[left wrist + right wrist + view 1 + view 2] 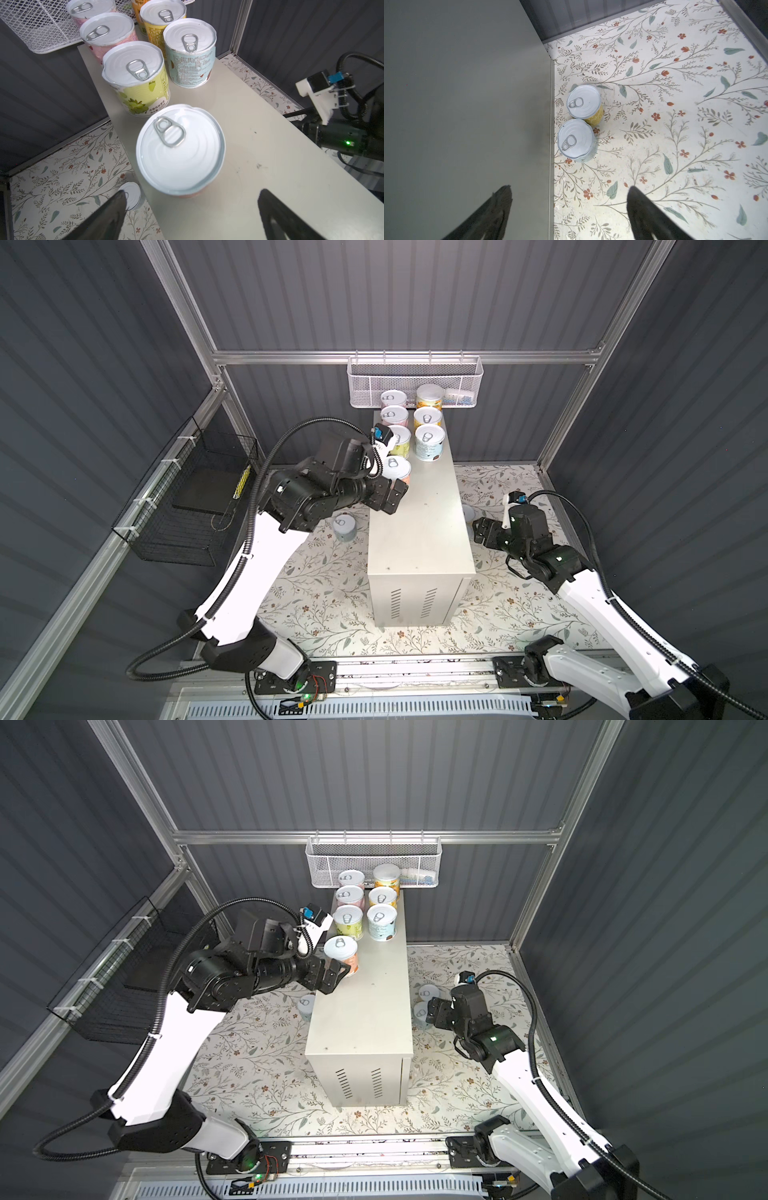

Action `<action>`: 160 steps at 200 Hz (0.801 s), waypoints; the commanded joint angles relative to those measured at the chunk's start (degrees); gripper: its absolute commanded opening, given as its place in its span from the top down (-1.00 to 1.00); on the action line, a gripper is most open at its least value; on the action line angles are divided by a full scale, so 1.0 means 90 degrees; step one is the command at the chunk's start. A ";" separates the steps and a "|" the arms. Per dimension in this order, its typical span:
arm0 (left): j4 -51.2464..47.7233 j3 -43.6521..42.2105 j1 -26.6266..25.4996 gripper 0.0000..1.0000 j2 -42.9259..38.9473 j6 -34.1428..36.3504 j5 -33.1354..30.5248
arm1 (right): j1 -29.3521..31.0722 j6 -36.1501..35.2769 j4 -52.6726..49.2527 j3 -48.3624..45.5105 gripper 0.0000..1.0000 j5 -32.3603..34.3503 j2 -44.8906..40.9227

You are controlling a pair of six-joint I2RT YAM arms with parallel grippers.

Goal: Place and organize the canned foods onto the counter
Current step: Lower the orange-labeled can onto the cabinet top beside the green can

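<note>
- Counter (419, 531): the long axis is laid near-to-far; canned foods (429, 441) are stood upright, lids up, in two rows at its far end.
- Left gripper (193, 192): spread wide, nothing held; the nearest can (180, 149) is seen untouched just beyond.
- Right gripper (570, 188): spread open, empty, right of the counter near two loose cans (576, 140).

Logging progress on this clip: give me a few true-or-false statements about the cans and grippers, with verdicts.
1. The left gripper is shut on a can. False: its jaws are open, apart from the nearest can, which stands free on the counter.
2. Two cans stand upright on the floral surface beside the counter. True.
3. The right gripper holds a can. False: it is open and empty.
4. A lone can stands on the floral surface on the counter's other side. True.
</note>
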 commanded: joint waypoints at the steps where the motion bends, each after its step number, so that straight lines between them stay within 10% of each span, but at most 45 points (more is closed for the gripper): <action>1: 0.0292 -0.0717 -0.0016 -0.88 -0.0305 -0.0197 0.0152 | -0.0022 0.0072 0.0143 0.0236 -0.75 -0.0174 0.0034; 160: 0.1414 -0.1546 0.0033 -0.36 0.0087 -0.0452 -0.0804 | -0.0022 -0.0042 0.0194 0.0387 -0.75 -0.0119 0.0171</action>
